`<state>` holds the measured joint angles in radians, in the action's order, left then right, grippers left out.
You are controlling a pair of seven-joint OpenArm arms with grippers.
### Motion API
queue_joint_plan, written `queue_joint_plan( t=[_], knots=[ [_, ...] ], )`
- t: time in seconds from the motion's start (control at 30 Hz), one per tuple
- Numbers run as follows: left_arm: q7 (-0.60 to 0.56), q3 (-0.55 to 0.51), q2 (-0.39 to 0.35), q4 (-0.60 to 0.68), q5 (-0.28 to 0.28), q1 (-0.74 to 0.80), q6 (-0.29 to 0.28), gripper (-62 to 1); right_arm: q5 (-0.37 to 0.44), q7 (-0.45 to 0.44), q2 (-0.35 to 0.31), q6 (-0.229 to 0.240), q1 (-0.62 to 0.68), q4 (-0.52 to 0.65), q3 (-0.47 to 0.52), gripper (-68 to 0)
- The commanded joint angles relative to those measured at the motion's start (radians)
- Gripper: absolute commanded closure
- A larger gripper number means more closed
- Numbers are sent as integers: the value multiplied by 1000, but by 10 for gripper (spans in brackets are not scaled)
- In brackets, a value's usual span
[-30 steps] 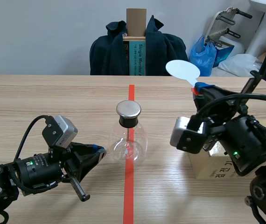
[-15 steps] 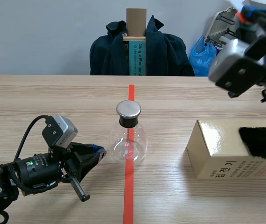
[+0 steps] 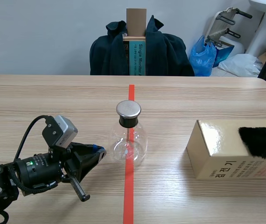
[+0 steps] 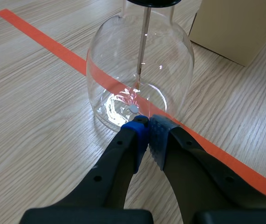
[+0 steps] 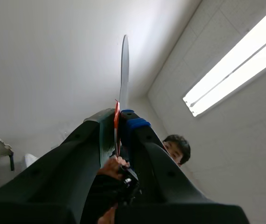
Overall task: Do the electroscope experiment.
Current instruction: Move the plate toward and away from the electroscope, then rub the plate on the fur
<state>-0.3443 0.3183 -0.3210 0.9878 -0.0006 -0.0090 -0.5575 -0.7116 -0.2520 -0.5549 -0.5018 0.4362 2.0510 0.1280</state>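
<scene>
Finds left jaws pressed together on nothing, low over the bench [image 3: 39,107], tips just beside the base of the electroscope flask [image 3: 129,140] standing on the red tape line. Sees in left wrist view a thin rod [image 4: 143,42] inside the flask. Notes at right a gold box [image 3: 221,158] with black fur [image 3: 262,141] on top. Locates right jaws in right wrist view alone, aimed at the ceiling, clamped on a white paddle [image 5: 124,70].

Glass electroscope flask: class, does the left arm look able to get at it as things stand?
Probably yes. The left gripper, fingers shut, sits low with its tips right at the base of the glass electroscope flask, and nothing lies between them. It would have to open before gripping.
</scene>
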Motion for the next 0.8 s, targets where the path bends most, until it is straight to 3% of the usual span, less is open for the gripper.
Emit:
queue_joint_plan(
  t=[0.0, 0.5, 0.57, 0.77],
  knots=[
    [-6, -5, 5, 7, -13, -8, -3, -41, 19, 3, -7, -14, 13, 29, 38, -6],
    [-3, -5, -9, 13, -15, -7, -22, -44, 80, 6, 10, -14, 206, 86, 276, -6],
    [-1, -6, -26, 32, -23, -3, -23, -102, 80, 7, 25, -14, 235, 85, 290, -6],
    [2, -37, -114, 211, -85, 72, -42, -429, 51, 6, 83, -15, 338, 71, 307, -6]
  ],
)
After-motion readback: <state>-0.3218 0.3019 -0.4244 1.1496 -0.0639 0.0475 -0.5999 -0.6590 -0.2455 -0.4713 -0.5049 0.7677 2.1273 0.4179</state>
